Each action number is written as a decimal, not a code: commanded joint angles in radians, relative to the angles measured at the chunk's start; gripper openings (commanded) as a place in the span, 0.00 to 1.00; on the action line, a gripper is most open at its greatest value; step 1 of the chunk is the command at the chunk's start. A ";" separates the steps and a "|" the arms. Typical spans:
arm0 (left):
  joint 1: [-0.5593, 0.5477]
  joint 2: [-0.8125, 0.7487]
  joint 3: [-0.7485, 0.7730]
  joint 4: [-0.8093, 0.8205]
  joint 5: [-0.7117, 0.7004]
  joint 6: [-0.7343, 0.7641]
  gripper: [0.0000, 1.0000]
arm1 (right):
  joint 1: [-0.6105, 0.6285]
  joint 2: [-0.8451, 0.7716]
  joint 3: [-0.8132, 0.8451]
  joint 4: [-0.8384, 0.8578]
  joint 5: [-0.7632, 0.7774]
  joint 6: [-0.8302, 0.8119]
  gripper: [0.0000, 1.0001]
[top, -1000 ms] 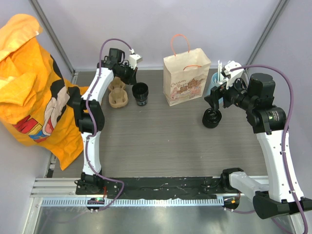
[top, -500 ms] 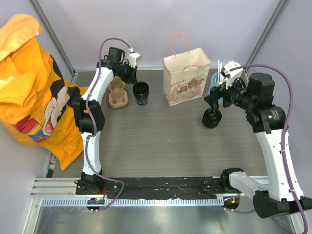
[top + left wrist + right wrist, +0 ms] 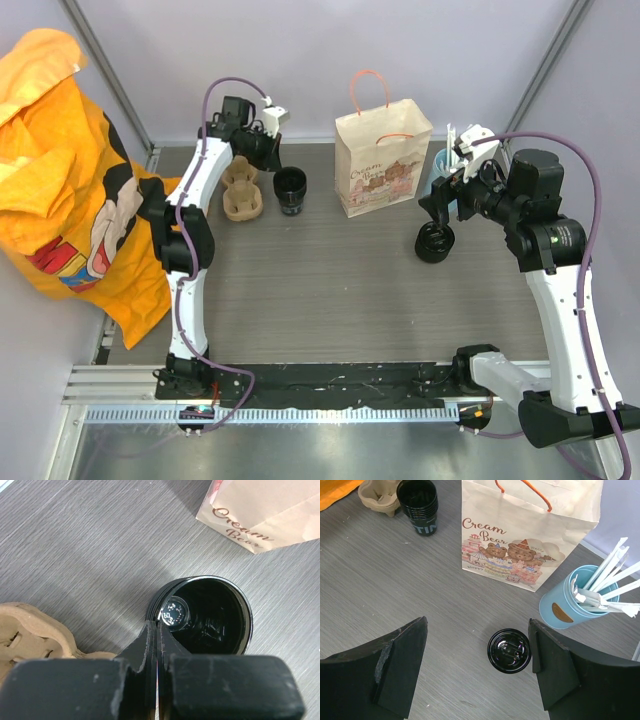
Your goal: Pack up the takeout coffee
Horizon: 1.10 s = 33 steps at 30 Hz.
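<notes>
A stack of small round black lids is on the grey table [image 3: 320, 280]. In the top view the stack of lids is to the right of the paper bag [image 3: 382, 165]. My right gripper [image 3: 477, 621] hangs open above it, the lids lying close to the right finger [image 3: 555, 665], with nothing held. My left gripper [image 3: 157, 626] is shut on the near rim of an open black cup [image 3: 210, 615]. In the top view the left gripper [image 3: 270, 152] is at the back left.
The paper bag [image 3: 520, 535] stands upright behind the lids. A light-blue cup of white straws [image 3: 565, 605] is just right of the bag. A stack of open black cups [image 3: 288, 190] and a brown pulp carrier [image 3: 241, 190] sit at the back left. Orange cloth [image 3: 60, 180] drapes the left side.
The left wrist has shifted slightly toward the back. The right arm and the lids have not moved.
</notes>
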<state>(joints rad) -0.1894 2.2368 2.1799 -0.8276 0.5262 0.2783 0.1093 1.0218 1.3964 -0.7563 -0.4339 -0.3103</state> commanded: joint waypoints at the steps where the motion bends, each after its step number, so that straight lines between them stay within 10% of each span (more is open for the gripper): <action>1: 0.005 -0.045 0.061 0.025 0.043 -0.036 0.00 | -0.003 0.000 0.027 0.034 -0.019 0.011 0.86; 33: 0.085 -0.124 0.179 0.067 0.132 -0.174 0.00 | -0.003 0.024 0.053 0.025 -0.048 0.011 0.87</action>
<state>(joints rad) -0.1127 2.2139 2.2906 -0.8047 0.6205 0.1333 0.1093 1.0473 1.4067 -0.7570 -0.4622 -0.3103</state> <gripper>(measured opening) 0.012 0.868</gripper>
